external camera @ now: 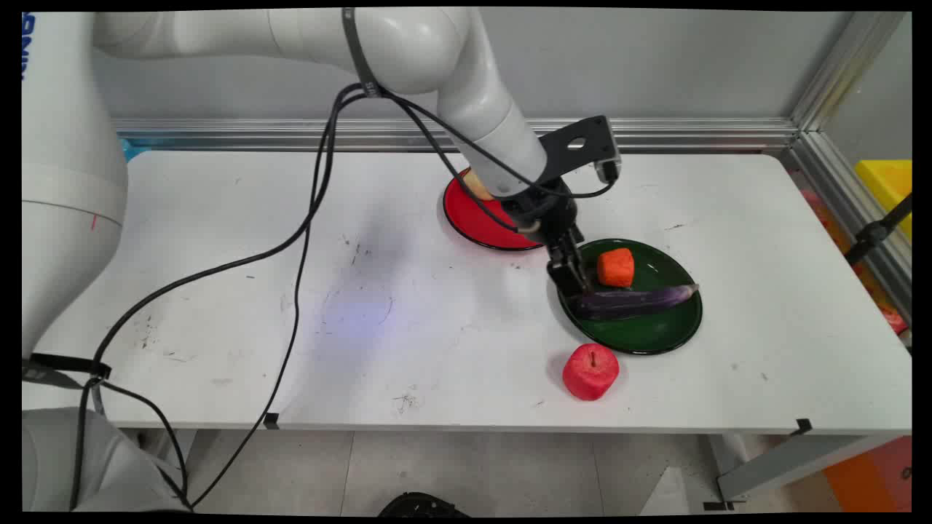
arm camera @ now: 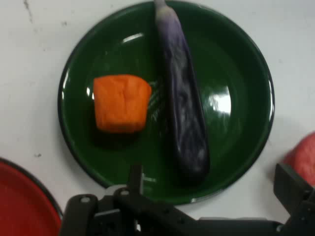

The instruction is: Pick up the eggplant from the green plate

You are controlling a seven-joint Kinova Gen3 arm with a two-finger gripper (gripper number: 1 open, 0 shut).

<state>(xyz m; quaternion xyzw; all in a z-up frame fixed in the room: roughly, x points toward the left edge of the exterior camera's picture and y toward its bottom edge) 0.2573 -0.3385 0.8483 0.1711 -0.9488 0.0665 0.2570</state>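
The eggplant lies across the green plate beside an orange chunk. The claw hangs spread wide over the eggplant's blunt end, holding nothing. A red plate and red apple sit on the table

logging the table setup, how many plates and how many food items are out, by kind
plates: 2 – green plate, red plate
eggplant: 1, lying on the green plate
orange chunk: 1, on the green plate beside the eggplant
red apple: 1, on the table
pale item partly hidden by the arm, on the red plate: 1
total: 6
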